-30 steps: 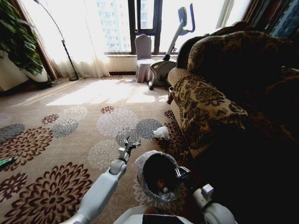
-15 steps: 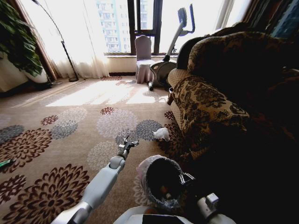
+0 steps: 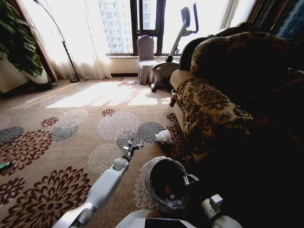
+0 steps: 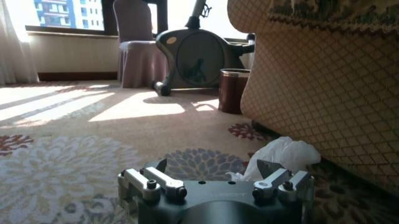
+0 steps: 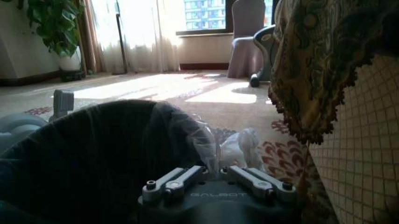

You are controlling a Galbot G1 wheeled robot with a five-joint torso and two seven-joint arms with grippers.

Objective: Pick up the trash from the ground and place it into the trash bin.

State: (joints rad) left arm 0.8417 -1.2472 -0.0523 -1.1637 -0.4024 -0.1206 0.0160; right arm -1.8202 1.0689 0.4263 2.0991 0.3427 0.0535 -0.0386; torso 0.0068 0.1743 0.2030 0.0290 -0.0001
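A crumpled white plastic bag [image 3: 164,136] lies on the flowered carpet [image 3: 57,142] at the foot of the patterned sofa [image 3: 209,104]; the left gripper [image 3: 132,145] hovers near it, jaws spread and empty; the right gripper [image 3: 189,179] is clenched on the rim of the round black trash bin with whitish liner [image 3: 164,183].
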